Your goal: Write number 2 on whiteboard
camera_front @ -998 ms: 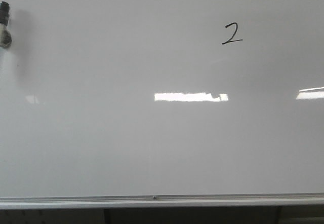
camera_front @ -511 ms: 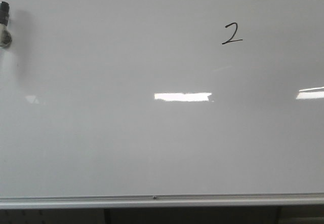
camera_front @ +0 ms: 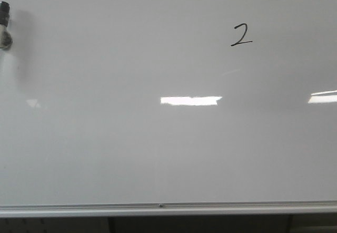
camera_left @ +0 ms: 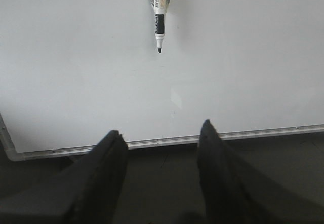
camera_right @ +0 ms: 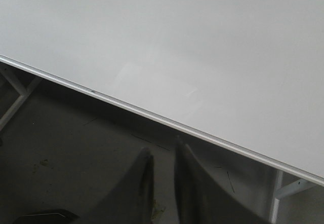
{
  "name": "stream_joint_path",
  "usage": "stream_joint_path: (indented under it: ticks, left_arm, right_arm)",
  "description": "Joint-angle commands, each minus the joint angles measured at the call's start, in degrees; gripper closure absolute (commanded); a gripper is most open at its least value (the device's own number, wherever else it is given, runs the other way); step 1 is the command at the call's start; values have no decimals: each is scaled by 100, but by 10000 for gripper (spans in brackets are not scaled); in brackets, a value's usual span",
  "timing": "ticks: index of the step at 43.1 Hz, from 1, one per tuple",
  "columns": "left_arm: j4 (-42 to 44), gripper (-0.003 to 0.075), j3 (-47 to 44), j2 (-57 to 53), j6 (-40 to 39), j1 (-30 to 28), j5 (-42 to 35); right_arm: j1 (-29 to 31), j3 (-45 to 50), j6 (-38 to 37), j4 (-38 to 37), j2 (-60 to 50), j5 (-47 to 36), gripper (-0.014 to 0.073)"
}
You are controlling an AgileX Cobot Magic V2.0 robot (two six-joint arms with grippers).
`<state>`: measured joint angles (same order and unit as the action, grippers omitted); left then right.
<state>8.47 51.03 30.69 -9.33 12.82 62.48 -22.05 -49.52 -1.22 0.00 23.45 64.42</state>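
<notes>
2 (camera_front: 241, 35) done on whiteboard (camera_front: 131, 154). Left tool (camera_left: 159, 138) wide open, empty; right tool (camera_right: 163, 165) nearly closed, empty, well below digit. Next: prob just park arms.

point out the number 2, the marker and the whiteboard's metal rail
number 2 (camera_front: 241, 35), front view, middle of the drawn digit.
marker (camera_left: 160, 24), left wrist view, on its barrel, tip pointing toward the rail.
metal rail (camera_front: 221, 208), front view, on the strip along the whiteboard's (camera_front: 105, 138) lower edge.
</notes>
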Motion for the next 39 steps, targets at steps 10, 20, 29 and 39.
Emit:
stream_joint_path:
  ticks: [10,20,29,39]
  left_arm:
    - [61,717,191,32,-64,37,-322]
    - [49,741,191,32,-64,37,-371]
    - [49,741,191,32,-64,37,-371]
    - [49,741,191,32,-64,37,-371]
  right_arm:
    - [15,-83,-7,-97,54,-420,662]
    - [15,-83,-7,-90,54,-461,662]
    - [15,-83,-7,-95,54,-461,662]
    - [15,-83,-7,-95,54,-461,662]
